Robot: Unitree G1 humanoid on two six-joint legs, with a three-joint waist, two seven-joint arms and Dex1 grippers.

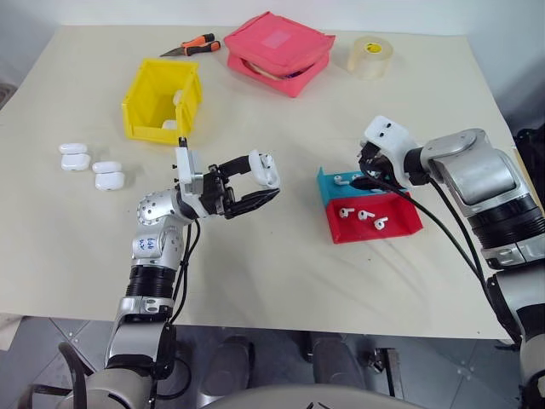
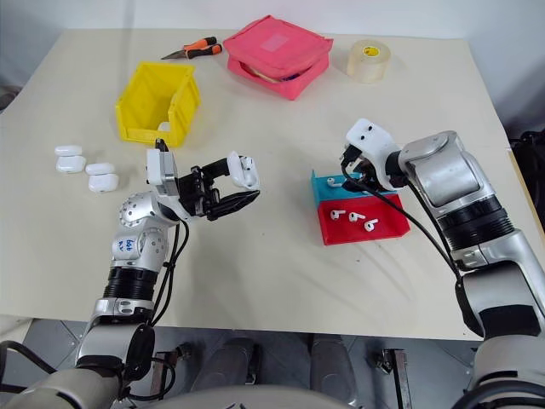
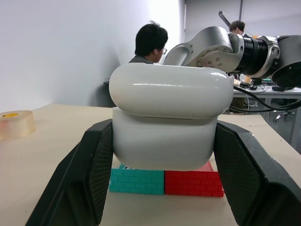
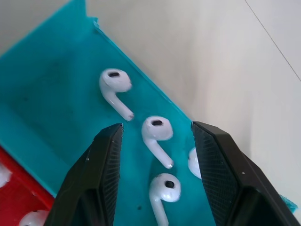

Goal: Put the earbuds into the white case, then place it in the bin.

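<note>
While the left end effector (image 1: 253, 181) holds the white case (image 1: 265, 169) up above the surface (image 1: 281, 256), its fingers clamped on the case's lower half and the lid looking raised, the right end effector (image 4: 156, 141) hangs over the teal half of the blue and red tray (image 1: 375, 223) with its fingers partly spread. Several earbuds (image 4: 157, 132) lie loose on the teal floor, one directly between the right fingers; more lie in the red half. So the step in hand looks like picking the first earbud. Next, the right end effector needs to drop a little and close on that one bud without catching its neighbours, then carry it to the case. The yellow bin (image 1: 162, 100) waits at the surface's far left.
</note>
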